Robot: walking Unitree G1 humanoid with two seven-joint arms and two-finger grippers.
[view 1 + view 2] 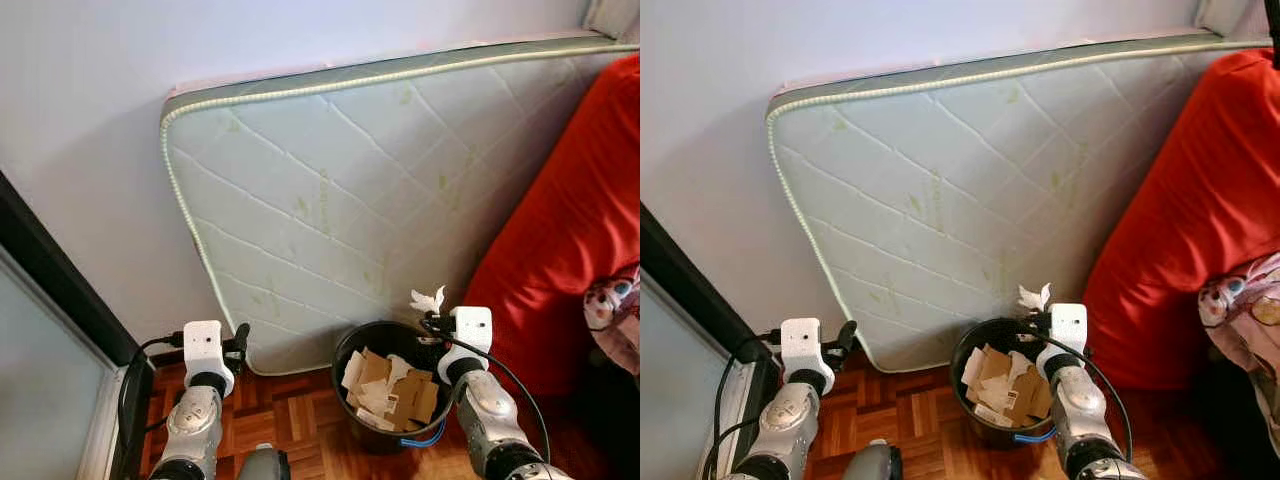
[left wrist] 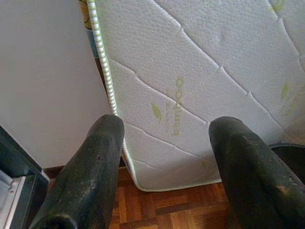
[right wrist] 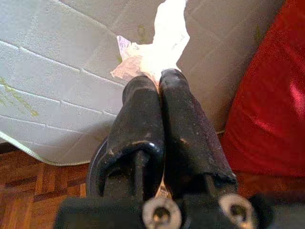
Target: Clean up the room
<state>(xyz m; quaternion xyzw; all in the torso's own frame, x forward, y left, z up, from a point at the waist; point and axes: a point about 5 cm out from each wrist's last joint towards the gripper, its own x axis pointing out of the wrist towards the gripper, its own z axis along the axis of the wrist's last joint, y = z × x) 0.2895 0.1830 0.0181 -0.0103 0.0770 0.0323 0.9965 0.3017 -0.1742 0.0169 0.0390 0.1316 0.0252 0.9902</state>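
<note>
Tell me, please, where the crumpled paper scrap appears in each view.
Left eye: scrap above the bin, at the right tool.
Right eye: scrap above the bin.
Right wrist: scrap pinched at the fingertips.
Left wrist: not in it.
Shared landmark: mattress.

mattress [image 1: 370, 200] beside red cushion [image 1: 570, 260]

Bin [image 1: 352, 362] stands before mattress [image 1: 350, 200], cushion [image 1: 570, 230] to its right.
</note>
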